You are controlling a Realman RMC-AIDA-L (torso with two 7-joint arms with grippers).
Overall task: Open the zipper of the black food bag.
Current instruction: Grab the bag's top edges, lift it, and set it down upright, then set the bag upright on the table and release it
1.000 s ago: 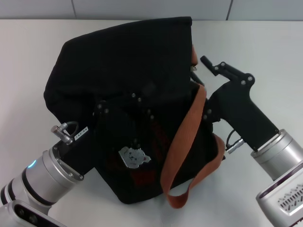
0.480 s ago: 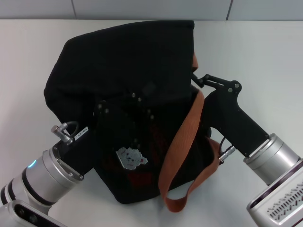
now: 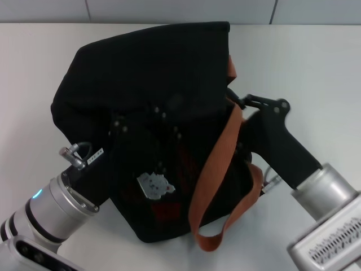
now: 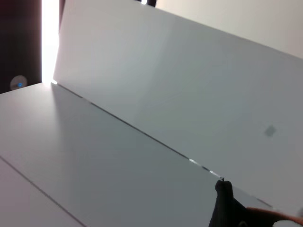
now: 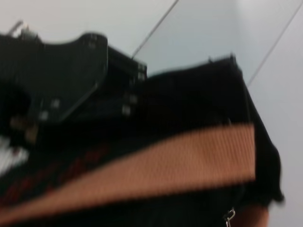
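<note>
The food bag (image 3: 152, 113) sits on the table (image 3: 316, 68) between 2 grippers (left (image 3: 141, 141), right (image 3: 240, 101))

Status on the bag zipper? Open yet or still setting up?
Setup only. Done: both arms are at the black food bag; the left gripper lies over its front, the right gripper is at its side by the orange strap. In hand: the right closing on the bag's edge. Left: no opening shows, and the zipper line isn't discernible.
</note>
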